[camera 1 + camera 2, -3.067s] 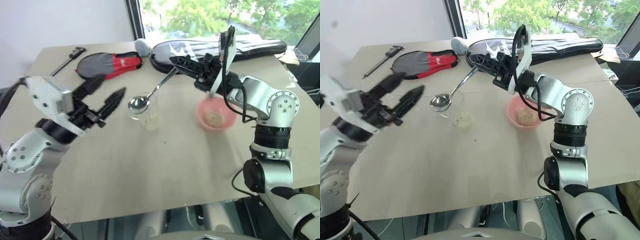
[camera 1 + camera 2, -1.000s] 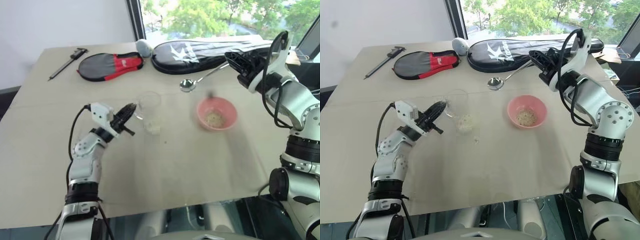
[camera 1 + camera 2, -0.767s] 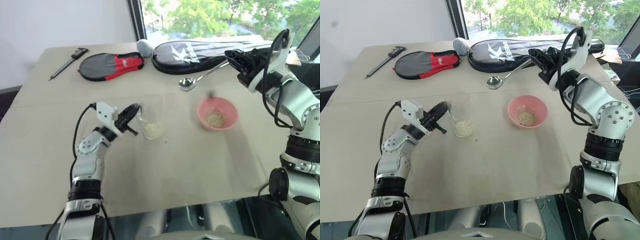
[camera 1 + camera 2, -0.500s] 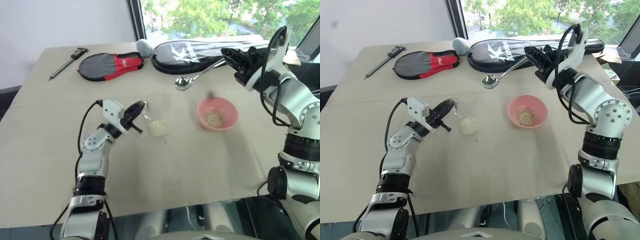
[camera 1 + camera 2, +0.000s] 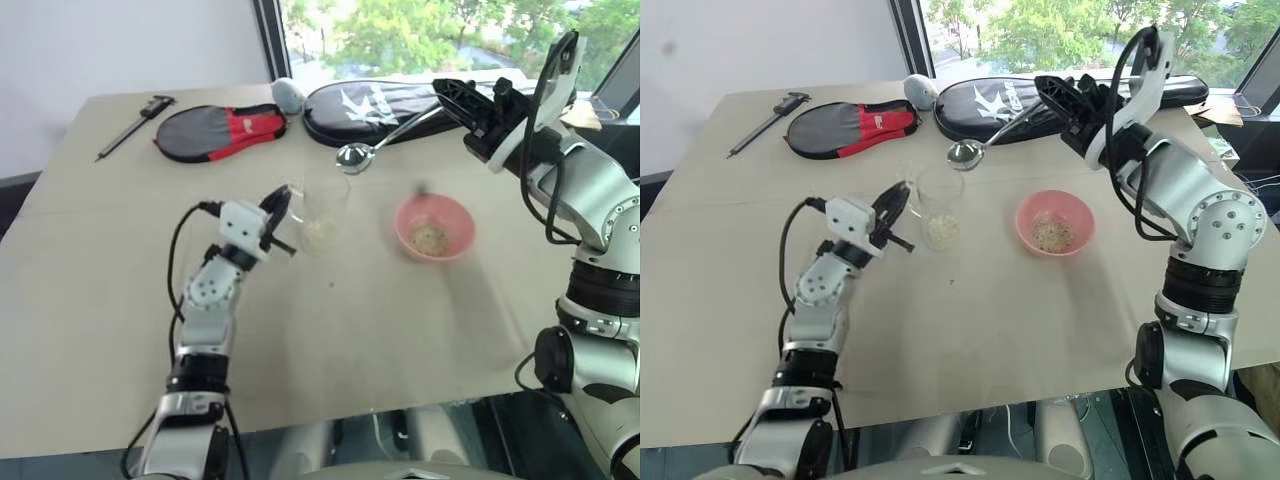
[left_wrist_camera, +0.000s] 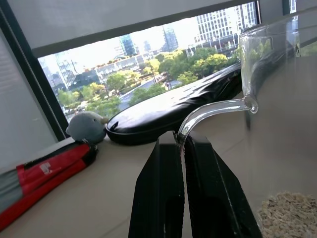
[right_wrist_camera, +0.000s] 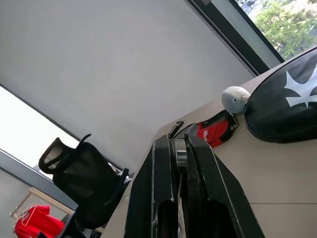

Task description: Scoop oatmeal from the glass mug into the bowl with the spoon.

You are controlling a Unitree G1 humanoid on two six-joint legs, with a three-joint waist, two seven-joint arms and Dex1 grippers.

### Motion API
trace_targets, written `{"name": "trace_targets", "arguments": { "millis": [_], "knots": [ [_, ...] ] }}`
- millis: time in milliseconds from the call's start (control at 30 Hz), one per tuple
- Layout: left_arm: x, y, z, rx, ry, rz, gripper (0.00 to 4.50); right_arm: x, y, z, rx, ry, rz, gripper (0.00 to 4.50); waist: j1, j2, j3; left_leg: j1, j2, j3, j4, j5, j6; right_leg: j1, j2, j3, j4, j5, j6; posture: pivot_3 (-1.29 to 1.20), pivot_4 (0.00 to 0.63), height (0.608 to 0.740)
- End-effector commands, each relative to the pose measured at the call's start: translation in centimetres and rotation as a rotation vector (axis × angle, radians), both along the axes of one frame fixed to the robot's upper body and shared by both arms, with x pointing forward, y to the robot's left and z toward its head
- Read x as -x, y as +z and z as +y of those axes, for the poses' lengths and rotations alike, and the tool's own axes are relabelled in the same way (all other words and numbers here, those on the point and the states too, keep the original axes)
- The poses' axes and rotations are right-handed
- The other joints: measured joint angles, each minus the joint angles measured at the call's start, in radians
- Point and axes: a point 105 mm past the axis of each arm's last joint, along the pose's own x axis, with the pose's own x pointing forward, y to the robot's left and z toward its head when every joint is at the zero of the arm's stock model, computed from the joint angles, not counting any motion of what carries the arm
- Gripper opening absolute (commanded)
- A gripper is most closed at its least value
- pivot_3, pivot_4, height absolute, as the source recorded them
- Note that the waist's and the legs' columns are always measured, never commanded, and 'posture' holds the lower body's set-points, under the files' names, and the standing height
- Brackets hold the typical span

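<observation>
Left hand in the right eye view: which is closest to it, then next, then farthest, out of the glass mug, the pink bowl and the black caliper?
From the left hand:
1. Glass mug, gripped by its handle.
2. Pink bowl, further right.
3. Black caliper, far back left.

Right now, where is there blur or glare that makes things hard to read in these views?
Left eye view: the small clear glass mug is smeared by motion, its rim barely readable. Right eye view: the same mug is crisper, with oatmeal visible. Left wrist view: bright window behind, the mug's handle sharp. Right wrist view: the pale wall and window are washed out.
</observation>
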Motion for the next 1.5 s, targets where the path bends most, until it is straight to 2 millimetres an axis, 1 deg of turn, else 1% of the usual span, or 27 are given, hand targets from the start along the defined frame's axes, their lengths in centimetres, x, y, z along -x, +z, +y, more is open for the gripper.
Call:
{"name": "trace_targets", "arguments": {
  "millis": [33,133,333,433,533,633,700,867,933,1100,1300,1367,1500],
  "knots": [
    [0.6,1.6,-0.5,0.002,0.054,-0.110,0.08,1.0,1.7,-0.1,-0.016,0.017,-0.073,0.00,0.001,0.000,0.000,0.000,0.000,0.000,0.000,0.000,0.000,0.000,0.000,0.000,0.000,0.000,0.000,0.00,0.150,0.740],
    [0.8,0.9,-0.9,-0.010,0.050,-0.105,0.08,1.1,1.7,0.2,0.002,0.037,-0.078,0.00,0.002,0.000,0.000,0.001,0.000,0.000,0.000,-0.001,0.002,0.000,0.000,0.000,0.002,0.000,0.000,0.00,0.150,0.740],
    [0.6,0.9,-1.4,-0.042,0.031,-0.120,0.08,2.2,0.4,2.6,0.193,0.141,-0.127,0.00,0.000,0.000,0.000,0.001,0.000,0.001,0.001,-0.001,0.002,0.000,0.000,0.000,0.002,0.000,0.000,0.00,0.150,0.740],
    [0.4,1.2,-1.5,-0.039,0.009,-0.118,0.08,2.2,-0.2,3.2,0.288,0.151,-0.160,0.00,0.002,0.000,0.000,0.001,0.000,0.001,0.001,-0.001,0.002,0.000,0.000,-0.001,0.002,0.000,0.000,0.00,0.150,0.740],
    [0.2,1.4,-1.6,-0.043,-0.017,-0.112,0.08,1.8,-0.8,3.7,0.403,0.131,-0.217,0.00,0.002,0.000,0.000,0.001,0.000,0.001,0.002,-0.001,0.002,0.000,0.000,-0.001,0.002,0.000,0.000,0.00,0.150,0.740],
    [0.1,1.9,-1.8,-0.049,-0.040,-0.118,0.08,1.5,-0.9,4.4,0.435,0.133,-0.255,0.00,0.002,0.000,0.000,0.001,-0.001,0.001,0.002,-0.001,0.001,0.000,0.000,-0.002,0.002,0.000,0.000,0.00,0.150,0.740],
    [-0.1,2.3,-2.1,-0.059,-0.060,-0.122,0.08,1.5,-1.1,5.1,0.497,0.152,-0.300,0.00,0.002,0.000,0.000,0.001,-0.001,0.001,0.002,0.000,0.000,0.000,0.000,-0.002,0.003,0.000,0.000,0.00,0.150,0.740],
    [-0.4,3.3,-2.7,-0.071,-0.114,-0.129,0.08,1.6,-2.4,6.8,0.622,0.189,-0.389,0.00,0.001,0.000,0.000,0.000,-0.001,0.001,0.002,0.000,0.000,0.000,0.000,-0.002,0.002,0.000,0.000,0.00,0.150,0.740],
    [-0.6,3.6,-3.0,-0.076,-0.135,-0.131,0.08,1.5,-3.3,7.4,0.659,0.197,-0.410,0.00,0.001,0.000,0.000,0.000,-0.001,0.000,0.002,0.000,0.000,0.000,0.000,-0.002,0.002,0.000,0.000,0.00,0.150,0.740],
    [-0.9,4.0,-3.3,-0.076,-0.164,-0.130,0.08,1.2,-4.8,8.4,0.680,0.208,-0.425,0.00,0.000,0.000,0.000,0.000,-0.001,0.000,0.002,0.000,0.000,0.000,0.000,-0.002,0.002,0.000,0.000,0.00,0.150,0.740],
    [-1.0,4.2,-3.5,-0.068,-0.174,-0.128,0.08,1.9,-5.7,9.2,0.644,0.244,-0.395,0.00,0.000,0.000,0.000,0.000,-0.001,0.000,0.002,0.000,-0.001,0.000,0.000,-0.003,0.001,0.000,0.000,0.00,0.150,0.740],
    [-1.0,4.2,-3.5,-0.065,-0.176,-0.128,0.08,2.1,-6.0,9.3,0.629,0.257,-0.377,0.00,0.000,0.000,0.000,0.000,-0.001,0.000,0.002,0.000,-0.001,0.000,0.000,-0.002,0.002,0.000,0.000,0.00,0.150,0.740],
    [-1.1,4.2,-3.7,-0.061,-0.179,-0.126,0.08,2.4,-6.3,9.4,0.568,0.287,-0.284,0.00,0.000,0.000,0.000,0.000,-0.001,-0.001,0.002,0.000,-0.001,0.000,0.000,-0.003,0.002,0.000,0.000,0.00,0.150,0.740]
  ]
}}
